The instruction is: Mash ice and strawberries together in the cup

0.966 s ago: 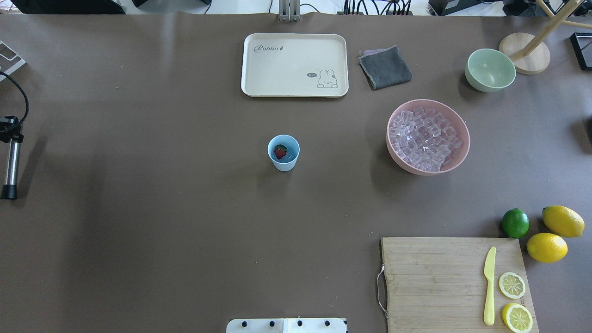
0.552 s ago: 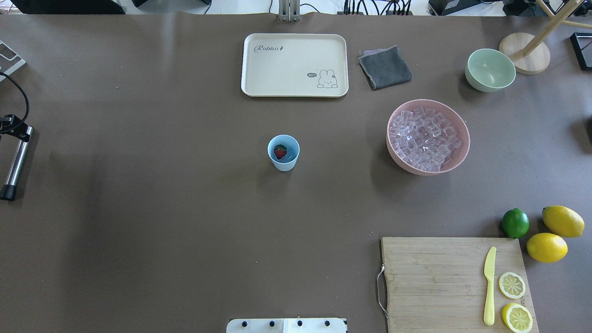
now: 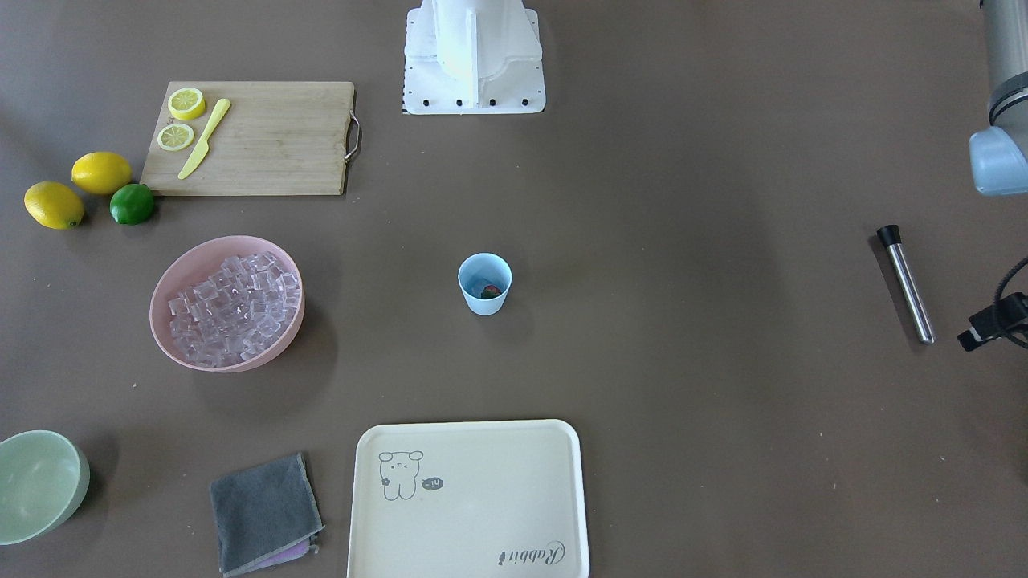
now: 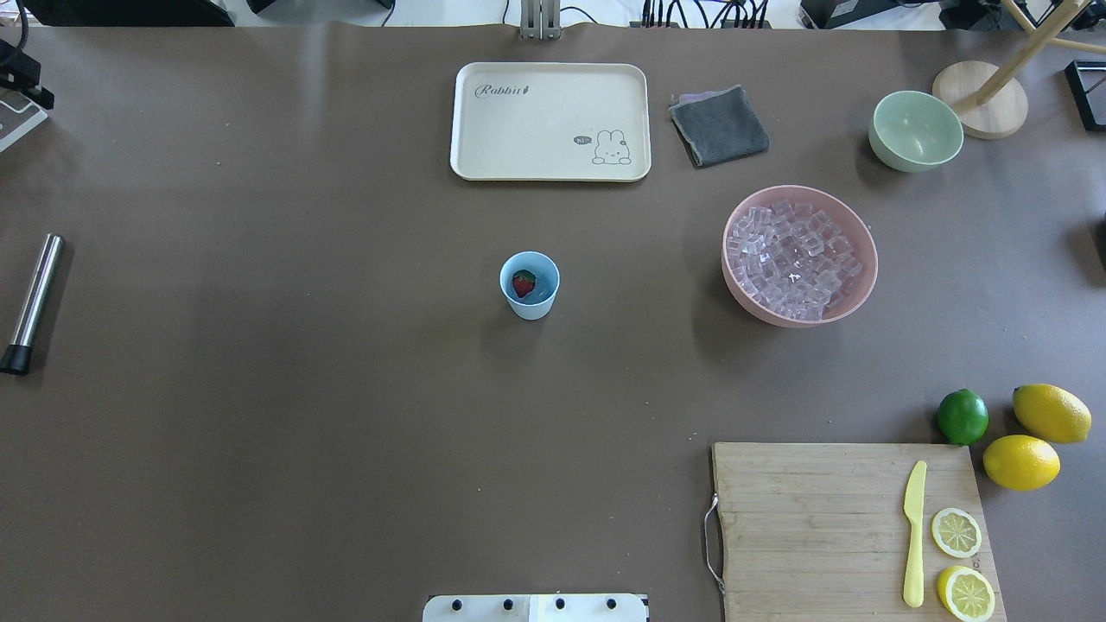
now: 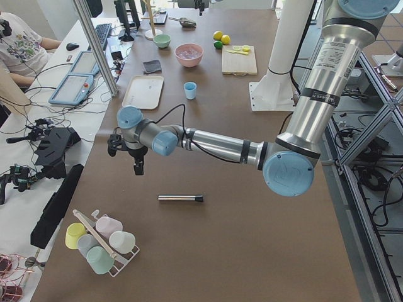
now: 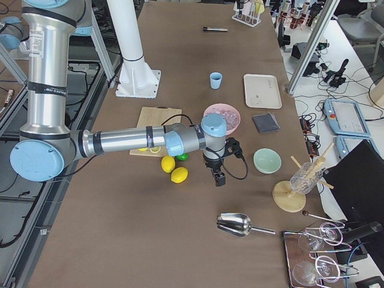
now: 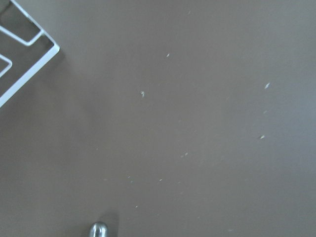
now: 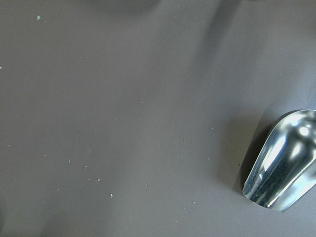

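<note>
Since a second ago the left pincer (image 5: 138, 168) has drawn away from the metal masher (image 4: 33, 298), which now lies flat and alone on the table (image 4: 285, 415), apart from that pincer; its rounded end just shows at the bottom edge of the left wrist view; this pincer stands wide open, and nothing is in it. The right pincer (image 6: 219, 178) hangs low over bare table with the steel scoop (image 6: 243, 225) near it, toward the table's right end; it is wide open too.

The cup (image 4: 530, 285) stands upright mid-table, far from both pincers, with the strawberry (image 4: 523, 282) inside, seemingly whole; whether any ice lies with it is unclear; the ice (image 4: 795, 259) is heaped in the pink bowl (image 4: 726, 259), between the cup and the right pincer.

By my reading no mashing shows yet, and the work sits between steps; next, the right pincer would need to come down on the scoop's handle and carry ice to the cup, or the left would need to go back for the masher.

The masher lies near the table's left end, clear of the wire cup rack (image 5: 101, 242), so a grasp there has ample margin; the cup is well apart from the tray (image 4: 550, 121) and the bowl, leaving room to approach from above.
</note>
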